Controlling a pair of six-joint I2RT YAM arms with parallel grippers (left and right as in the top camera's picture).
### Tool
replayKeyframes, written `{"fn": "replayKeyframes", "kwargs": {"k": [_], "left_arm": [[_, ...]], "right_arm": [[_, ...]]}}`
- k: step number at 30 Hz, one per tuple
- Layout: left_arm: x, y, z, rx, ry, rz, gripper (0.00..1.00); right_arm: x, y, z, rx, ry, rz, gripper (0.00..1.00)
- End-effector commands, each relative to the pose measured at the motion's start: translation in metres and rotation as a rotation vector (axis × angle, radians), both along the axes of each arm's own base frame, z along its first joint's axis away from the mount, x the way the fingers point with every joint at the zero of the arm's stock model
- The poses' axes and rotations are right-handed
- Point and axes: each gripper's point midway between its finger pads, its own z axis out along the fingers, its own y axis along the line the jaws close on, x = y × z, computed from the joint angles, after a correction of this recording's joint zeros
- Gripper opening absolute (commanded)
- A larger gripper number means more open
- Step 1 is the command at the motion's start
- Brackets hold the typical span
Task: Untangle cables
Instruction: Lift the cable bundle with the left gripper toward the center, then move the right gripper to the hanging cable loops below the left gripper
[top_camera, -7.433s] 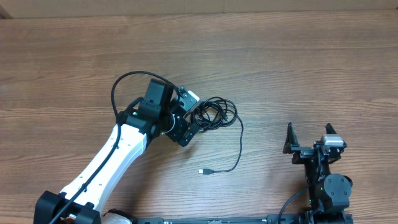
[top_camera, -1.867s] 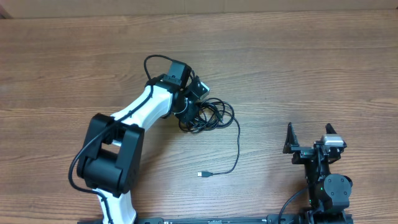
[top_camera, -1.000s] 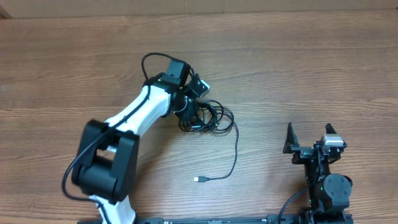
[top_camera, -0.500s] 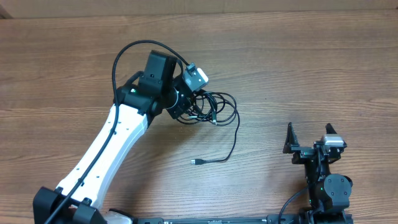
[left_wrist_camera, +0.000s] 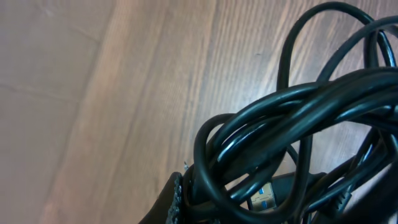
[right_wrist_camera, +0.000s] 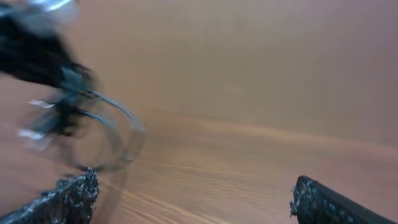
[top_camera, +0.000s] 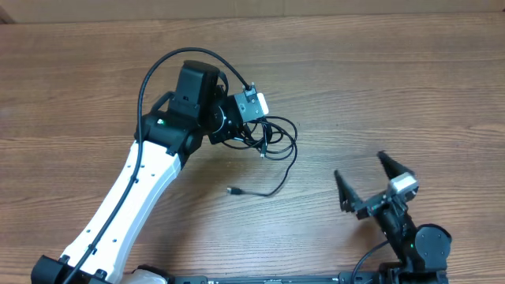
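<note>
I see my left gripper (top_camera: 243,139) pinched shut on the cables (top_camera: 274,139), a tangled black bunch near the middle of the desk (top_camera: 379,71). In the left wrist view they crowd against its tip. One strand trails down to a plug end (top_camera: 234,190) lying on the wood. My right gripper (top_camera: 367,181) stands spread wide, well apart from them, near the front edge.

Soft, even light from above keeps the wooden counter (top_camera: 394,79) bright, with only faint shadows. The left wrist view is crisp on the close cables (left_wrist_camera: 292,109), pale glints running along them. The right wrist view is smeared by motion blur.
</note>
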Motion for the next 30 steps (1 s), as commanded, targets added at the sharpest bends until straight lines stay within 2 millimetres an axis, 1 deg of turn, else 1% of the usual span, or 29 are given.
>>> {"fn": "replayKeyframes", "kwargs": {"k": [1,4,7,12,16,19,21,25,28,30], "left_arm": [[-0.006,-0.015,0.028,-0.056,-0.071,-0.093,0.04],[-0.013,-0.029,0.036,-0.117,-0.082,-0.176,0.04],[-0.026,-0.049,0.048,-0.209,-0.090,-0.309,0.04],[-0.050,-0.072,0.068,-0.334,-0.113,-0.507,0.04],[-0.061,-0.079,0.076,-0.389,-0.120,-0.585,0.04],[-0.068,-0.082,0.081,-0.424,-0.110,-0.622,0.04],[-0.072,-0.084,0.083,-0.445,-0.106,-0.646,0.04],[-0.079,-0.086,0.088,-0.477,-0.103,-0.685,0.04],[-0.081,-0.087,0.089,-0.483,-0.106,-0.698,0.04],[-0.081,-0.087,0.089,-0.482,-0.109,-0.700,0.04]], "right_arm": [[-0.023,0.030,0.020,0.088,0.002,0.218,1.00],[-0.037,0.039,0.042,0.071,-0.038,0.295,1.00],[-0.050,0.047,0.060,0.059,-0.041,0.356,1.00],[-0.061,0.058,0.079,0.040,-0.011,0.450,1.00],[-0.067,0.068,0.092,0.031,0.025,0.553,1.00],[-0.071,0.077,0.096,0.026,0.061,0.648,1.00],[-0.080,0.084,0.099,0.010,0.057,0.745,1.00],[-0.106,0.093,0.100,-0.036,0.029,0.947,1.00],[-0.119,0.095,0.105,-0.083,-0.037,1.017,1.00],[-0.122,0.095,0.112,-0.075,-0.041,1.025,1.00]]}}
